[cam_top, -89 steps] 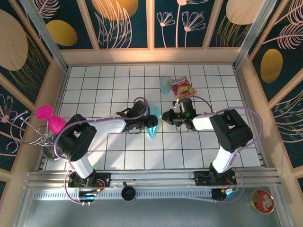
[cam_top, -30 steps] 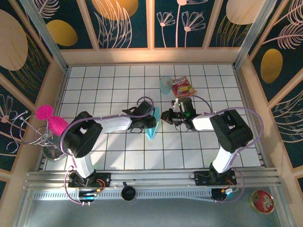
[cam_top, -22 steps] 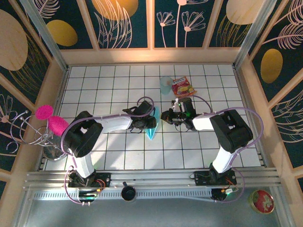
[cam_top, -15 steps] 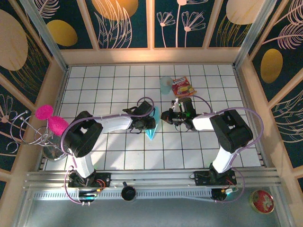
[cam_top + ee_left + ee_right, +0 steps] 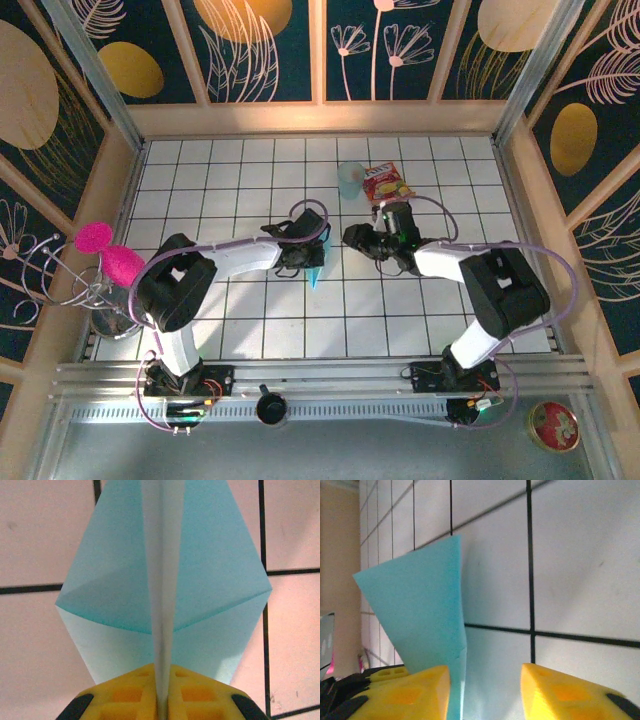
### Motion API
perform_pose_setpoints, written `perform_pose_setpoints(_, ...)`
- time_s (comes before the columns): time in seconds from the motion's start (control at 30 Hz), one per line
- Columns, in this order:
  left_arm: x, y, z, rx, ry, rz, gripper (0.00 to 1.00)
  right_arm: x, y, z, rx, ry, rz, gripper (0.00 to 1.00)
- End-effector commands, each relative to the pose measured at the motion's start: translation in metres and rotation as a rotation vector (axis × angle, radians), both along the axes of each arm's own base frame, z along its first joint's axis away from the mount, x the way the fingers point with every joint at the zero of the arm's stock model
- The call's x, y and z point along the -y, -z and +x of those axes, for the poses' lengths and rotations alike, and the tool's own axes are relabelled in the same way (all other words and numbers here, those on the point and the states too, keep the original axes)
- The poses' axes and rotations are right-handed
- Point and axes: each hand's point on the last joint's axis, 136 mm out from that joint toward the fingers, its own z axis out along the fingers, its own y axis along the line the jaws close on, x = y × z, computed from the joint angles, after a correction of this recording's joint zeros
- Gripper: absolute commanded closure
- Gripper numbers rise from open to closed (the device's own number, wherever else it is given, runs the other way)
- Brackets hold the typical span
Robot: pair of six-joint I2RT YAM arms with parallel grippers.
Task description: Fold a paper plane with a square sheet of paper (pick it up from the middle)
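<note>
The teal sheet of paper, folded into a slim pointed paper plane (image 5: 316,272), lies mid-table with its tip toward the arm bases. In the left wrist view its two wings (image 5: 210,580) spread flat over the tiles and a centre ridge stands upright. My left gripper (image 5: 162,692) is shut on that ridge, yellow fingers (image 5: 120,695) pressed to both sides; from above it sits over the plane (image 5: 308,254). My right gripper (image 5: 351,237) hovers just right of it, open. In the right wrist view (image 5: 485,692) one raised wing (image 5: 420,610) stands beyond its left finger (image 5: 405,692).
A pale blue cup (image 5: 349,180) and a red-and-yellow snack packet (image 5: 386,185) sit behind the grippers. A wire rack with pink pompoms (image 5: 108,255) stands at the left wall. Wooden walls (image 5: 320,118) ring the tiled floor.
My right gripper has opened and let go of the paper, and its arm shifted slightly right. My left gripper has closed onto the centre ridge.
</note>
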Motion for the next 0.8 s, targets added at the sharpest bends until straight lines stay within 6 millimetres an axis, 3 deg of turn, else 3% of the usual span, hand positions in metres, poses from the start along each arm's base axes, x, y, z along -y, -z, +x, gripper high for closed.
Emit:
perform_pose_setpoints(0.0,-0.01,-0.023,0.018,0.079,-0.003,0.082,0.89,0.026,-0.017,0.016,0.077,0.103,-0.089,0.52)
perform_pose_setpoints(0.13,-0.019,-0.035,0.045,0.128,-0.016,0.13,0.89,0.048,-0.027,0.022,0.123,0.186,-0.14,0.45)
perform_pose_setpoints(0.3,-0.032,-0.037,0.084,0.145,-0.014,0.17,0.9,0.069,-0.034,0.026,0.163,0.255,-0.178,0.4)
perform_pose_setpoints(0.53,-0.035,-0.022,0.131,0.122,0.013,0.199,0.9,0.076,-0.033,0.03,0.165,0.267,-0.176,0.4)
perform_pose_setpoints(0.77,-0.034,-0.003,0.156,0.095,0.015,0.222,0.87,0.082,-0.03,0.03,0.15,0.275,-0.16,0.4)
